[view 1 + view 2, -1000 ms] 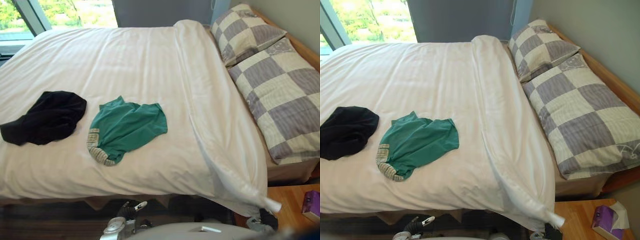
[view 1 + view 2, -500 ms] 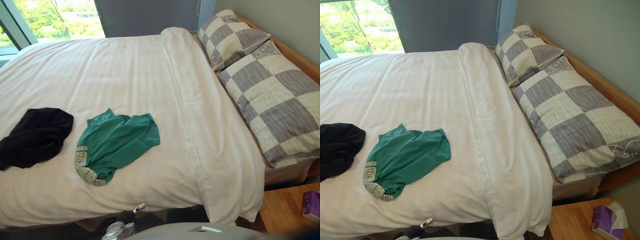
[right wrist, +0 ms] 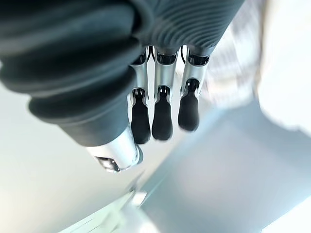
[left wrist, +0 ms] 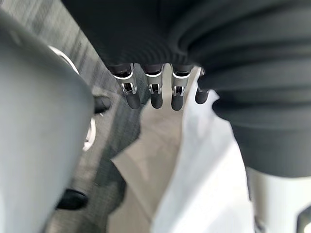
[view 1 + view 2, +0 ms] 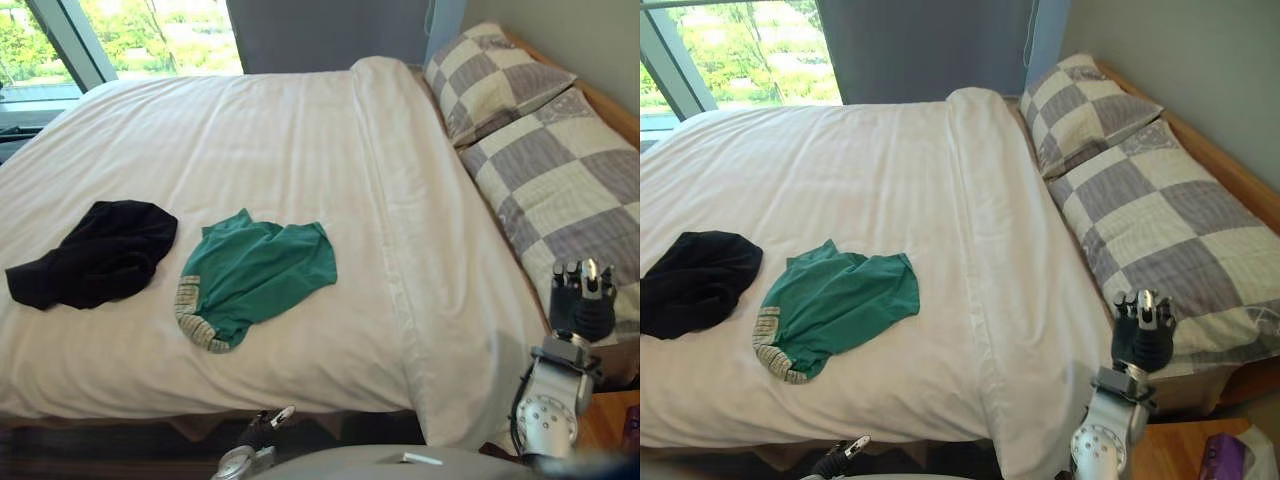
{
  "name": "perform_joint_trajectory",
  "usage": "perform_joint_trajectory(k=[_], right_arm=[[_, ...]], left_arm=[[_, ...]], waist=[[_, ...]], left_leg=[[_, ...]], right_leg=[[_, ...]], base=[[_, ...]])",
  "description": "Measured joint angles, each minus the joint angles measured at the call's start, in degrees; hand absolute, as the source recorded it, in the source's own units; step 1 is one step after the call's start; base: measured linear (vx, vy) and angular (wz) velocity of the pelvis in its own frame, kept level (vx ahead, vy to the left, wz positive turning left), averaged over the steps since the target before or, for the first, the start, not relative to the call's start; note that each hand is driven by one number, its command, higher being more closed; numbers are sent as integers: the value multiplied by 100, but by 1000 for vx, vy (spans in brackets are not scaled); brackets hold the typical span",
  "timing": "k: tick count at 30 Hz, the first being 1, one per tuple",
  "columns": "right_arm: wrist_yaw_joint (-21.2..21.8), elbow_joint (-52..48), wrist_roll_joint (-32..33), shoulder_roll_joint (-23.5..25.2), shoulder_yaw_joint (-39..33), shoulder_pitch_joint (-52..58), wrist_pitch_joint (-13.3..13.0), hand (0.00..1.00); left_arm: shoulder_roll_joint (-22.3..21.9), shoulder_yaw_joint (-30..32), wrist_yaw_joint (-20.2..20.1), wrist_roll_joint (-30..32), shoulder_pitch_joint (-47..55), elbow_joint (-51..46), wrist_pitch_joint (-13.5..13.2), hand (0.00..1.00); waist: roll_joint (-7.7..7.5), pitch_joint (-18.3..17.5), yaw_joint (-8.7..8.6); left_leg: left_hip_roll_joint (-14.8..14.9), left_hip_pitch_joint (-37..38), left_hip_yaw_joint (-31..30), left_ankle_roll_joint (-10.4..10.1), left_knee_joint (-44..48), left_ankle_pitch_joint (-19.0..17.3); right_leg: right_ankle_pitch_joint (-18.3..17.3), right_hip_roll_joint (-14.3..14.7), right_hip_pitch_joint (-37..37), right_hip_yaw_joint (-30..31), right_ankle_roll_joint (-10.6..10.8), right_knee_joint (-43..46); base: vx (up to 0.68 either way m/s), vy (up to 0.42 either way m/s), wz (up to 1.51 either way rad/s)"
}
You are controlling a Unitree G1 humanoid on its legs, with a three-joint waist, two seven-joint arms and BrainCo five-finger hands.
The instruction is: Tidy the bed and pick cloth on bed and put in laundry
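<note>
1. A green shirt (image 5: 258, 272) lies crumpled on the white-covered bed (image 5: 300, 140), toward its near edge; a black cloth (image 5: 100, 252) lies just beside it on the robot's left, not touching it.
2. Two checked pillows (image 5: 560, 190) lie side by side along the bed's right end.
3. The right hand (image 5: 583, 300) stands raised by the bed's near right corner, in front of the nearer pillow; its fingers are partly curled, close together, pointing up, holding nothing.
4. The left hand (image 4: 156, 94) hangs low below the bed's near edge; its fingers are relaxed and empty; it is well apart from both cloths.
</note>
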Motion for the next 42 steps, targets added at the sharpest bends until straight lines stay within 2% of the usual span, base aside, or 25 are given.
perform_joint_trajectory(k=[2,4,5,7,10,11,13,14,15,18,21,24,26,29,32,33,35,36,37,38,40,41,42], right_arm=[[35,1,180,-160,33,-471,-140,100],[-191,8,335,-453,15,-1202,-426,100],[-266,12,404,-494,7,-1380,-489,100],[-401,198,730,-558,-20,-1955,-638,100],[-263,447,1532,-571,-79,-2273,-663,100],[-172,621,1844,-572,-195,-2337,-654,100],[17,807,2049,-583,-313,-2428,-564,100],[281,594,2011,-598,-250,-2527,-446,100],[444,545,1859,-603,-138,-2585,-286,100],[803,551,1632,-620,-42,-2663,-42,100],[1065,670,1632,-636,-36,-2671,96,100],[1187,769,1635,-629,-52,-2669,187,100],[1228,959,1633,-610,-77,-2664,259,100],[1229,1418,1468,-457,-326,-2616,449,100],[1229,1890,1121,-348,-568,-2206,535,100],[1220,2094,831,-345,-625,-2031,567,100],[1162,2367,485,-353,-689,-1874,593,100],[679,2959,40,-381,-803,-1609,655,100],[476,3299,-116,-390,-883,-1514,715,100],[73,4055,-515,-414,-1030,-1244,897,100],[-169,4518,-887,-282,-1053,-890,1109,100],[-259,4713,-1187,-145,-1051,-604,1269,0],[-332,4809,-1540,-46,-1034,-334,1424,0]], left_arm=[[70,-192,-14,-268,-188,0,-107,0],[63,-319,-94,-606,-589,-9,-223,0],[27,-312,-103,-669,-671,-12,-264,0],[-68,-298,-105,-882,-979,-102,-370,0],[-200,-281,-66,-1131,-1297,-180,-542,0],[-329,-280,-34,-1301,-1501,-188,-600,0],[-484,-275,29,-1432,-1769,-224,-606,0],[-495,-274,57,-1550,-1948,-222,-588,0],[-513,-197,115,-1712,-2081,-208,-576,0],[-597,35,229,-2052,-2437,-171,-544,0],[-713,226,373,-2272,-2712,-166,-478,0],[-730,356,454,-2281,-2715,-113,-461,0],[-733,470,545,-2297,-2692,-60,-440,0],[-735,634,633,-2388,-2643,15,-439,0],[-684,634,637,-2383,-2581,20,-450,0],[-651,633,646,-2369,-2540,30,-454,0],[-580,633,677,-2363,-2508,34,-461,0],[-558,631,694,-2349,-2505,49,-481,0],[-551,631,695,-2345,-2505,47,-484,0],[-543,634,707,-2148,-2503,50,-483,0],[-519,639,769,-1933,-2450,89,-462,0],[-505,643,800,-1731,-2385,158,-427,0],[-505,649,800,-1544,-2252,181,-383,0]], waist=[[89,297,1],[182,772,-1],[200,894,9],[296,1424,24],[397,1826,148],[479,1979,160],[567,2275,144],[586,2533,60],[587,2583,-39],[581,2588,-162],[559,2586,-167],[489,2596,-173],[403,2586,-194],[193,2572,-223],[-45,2549,-229],[-150,2513,-226],[-227,2471,-228],[-281,2438,-201],[-285,2429,-166],[-271,2384,-113],[-213,2282,-88],[-183,2179,-87],[-162,2003,-77]], left_leg=[[-114,-371,-118,81,4,98],[-274,-1033,-208,166,18,268],[-293,-1192,-217,158,21,295],[-317,-1638,-207,246,37,471],[-355,-2011,-78,374,46,610],[-370,-2274,-35,377,149,613],[-388,-2500,88,378,289,613],[-404,-2503,163,378,344,613],[-405,-2640,225,377,435,612],[-362,-2883,229,353,592,596],[-240,-2953,229,262,612,521],[-131,-3015,253,273,612,501],[-97,-2980,314,274,612,501],[-21,-2798,395,322,612,466],[31,-2547,461,352,613,370],[34,-2431,519,349,615,324],[35,-2294,538,348,616,273],[34,-2088,537,335,615,214],[36,-2019,529,330,613,192],[38,-1877,509,295,591,158],[28,-1733,469,292,495,160],[21,-1542,440,285,399,169],[21,-1344,448,272,326,176]], right_leg=[[-158,-135,-563,-16,27,534],[-302,-318,-1454,-7,55,1110],[-304,-354,-1629,-3,56,1163],[-251,-367,-2147,79,39,1322],[-224,-396,-2731,234,38,1619],[-228,-429,-3054,305,35,1776],[-228,-456,-3379,466,33,1950],[-228,-463,-3464,567,34,2034],[-228,-465,-3618,656,34,2092],[-228,-440,-3865,741,34,2106],[-185,-284,-3892,797,-31,1909],[-34,-154,-3859,807,-63,1647],[74,-96,-3752,817,-63,1467],[246,-8,-3434,830,-56,1125],[376,46,-3058,820,-39,807],[412,44,-2919,818,-40,706],[442,36,-2746,813,-33,599],[447,-4,-2480,759,-25,489],[445,-9,-2391,735,-23,469],[418,-29,-2209,654,-26,414],[415,-42,-2027,517,-32,345],[413,-44,-1828,402,-29,302],[405,-45,-1645,260,-18,301]], base=[[-93,40,27],[-125,19,37],[-100,5,34],[-51,10,15],[23,-14,-11],[68,-38,-10],[68,-35,-18],[43,-28,-24],[41,-33,-21],[41,-56,-9],[-3,-30,-15],[2,-17,-18],[28,-4,-18],[57,-3,-19],[96,14,-17],[99,12,-24],[108,22,-15],[98,26,-1],[156,31,4],[141,21,10],[139,9,12],[198,9,8],[167,8,9]])
